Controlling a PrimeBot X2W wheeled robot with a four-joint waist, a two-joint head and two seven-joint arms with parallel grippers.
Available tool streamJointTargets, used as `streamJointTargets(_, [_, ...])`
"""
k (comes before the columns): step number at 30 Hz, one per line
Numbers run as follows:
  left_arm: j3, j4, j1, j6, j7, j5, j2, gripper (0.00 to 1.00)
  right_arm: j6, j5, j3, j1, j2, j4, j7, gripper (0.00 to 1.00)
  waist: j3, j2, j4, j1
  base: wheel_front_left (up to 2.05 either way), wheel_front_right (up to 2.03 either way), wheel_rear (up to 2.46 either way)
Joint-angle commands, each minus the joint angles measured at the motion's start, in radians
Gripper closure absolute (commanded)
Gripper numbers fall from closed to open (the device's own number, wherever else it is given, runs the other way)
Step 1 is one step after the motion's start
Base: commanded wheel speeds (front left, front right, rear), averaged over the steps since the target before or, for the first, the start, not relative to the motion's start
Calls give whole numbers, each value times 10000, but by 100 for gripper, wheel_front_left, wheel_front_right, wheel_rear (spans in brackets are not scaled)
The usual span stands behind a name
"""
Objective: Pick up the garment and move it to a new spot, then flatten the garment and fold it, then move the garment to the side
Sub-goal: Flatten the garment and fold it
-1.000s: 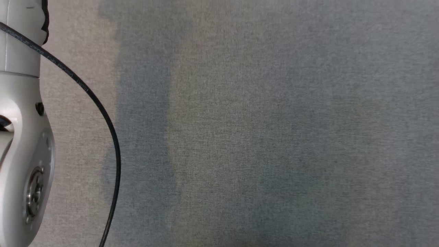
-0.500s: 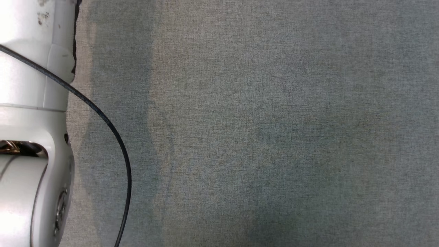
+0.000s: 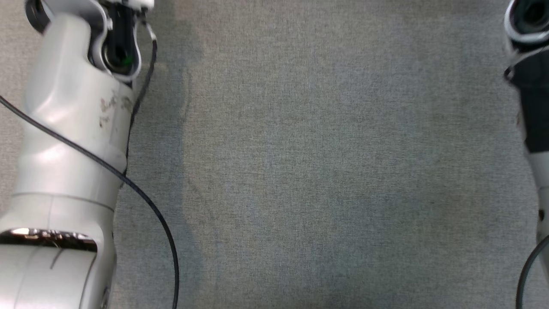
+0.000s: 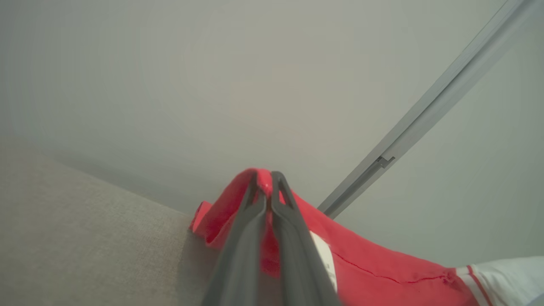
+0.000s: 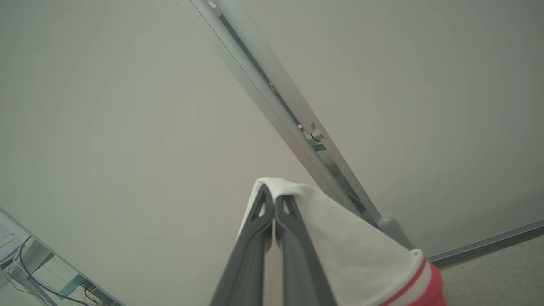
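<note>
Where only the left forearm (image 3: 68,128) and its cable (image 3: 141,197) are shown a second earlier, both forearms are now framed in the head view. The left one is seen above the counter (image 3: 321,171) at its left side, and the right forearm (image 3: 532,107) at its right side. Part of that shift is judged to be the camera's own. No cloth is seen on this stretch of the counter.

In the left wrist view, the left end effector (image 4: 267,178) is seen clamped on a red fold of the garment (image 4: 374,263). It is raised above the counter's far edge, with a metal rail (image 4: 425,123) on the wall beyond. The red cloth is draped down from the tips toward a white, red-striped part.

In the right wrist view, the right end effector (image 5: 273,193) is pressed together on a white part of the garment, also held above the counter.

The garment is therefore judged to be hung between two grips, coming down toward the counter. The carry to a new spot appears to be under way, while laying down, flattening and folding are not yet done.
</note>
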Motion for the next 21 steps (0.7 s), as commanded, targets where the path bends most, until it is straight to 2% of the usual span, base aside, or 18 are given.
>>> streamJointTargets(1, [-35, 91, 290, -10, -10, -103, 39, 100, 7, 157, 205, 339, -71, 83, -30, 100, -303, 0, -24, -1, 0, 0, 0])
streamJointTargets(8, [-134, 481, 1880, -10, -11, -530, 44, 100, 7, 1580, 1083, 1968, -32, 578, -30, 100, -1395, 0, -175, -1, 0, 0, 0])
streamJointTargets(12, [-637, 578, 2934, -9, -11, -1034, 56, 100, 7, 2243, 1732, 2877, -81, 984, -10, 100, -2116, 0, -271, -1, 0, 0, 0])
streamJointTargets(21, [-872, 719, 4759, -9, -11, -2080, 46, 100, 7, 3752, 2065, 4597, -34, 1665, 302, 100, -3490, 0, -379, -1, 0, 0, 0])
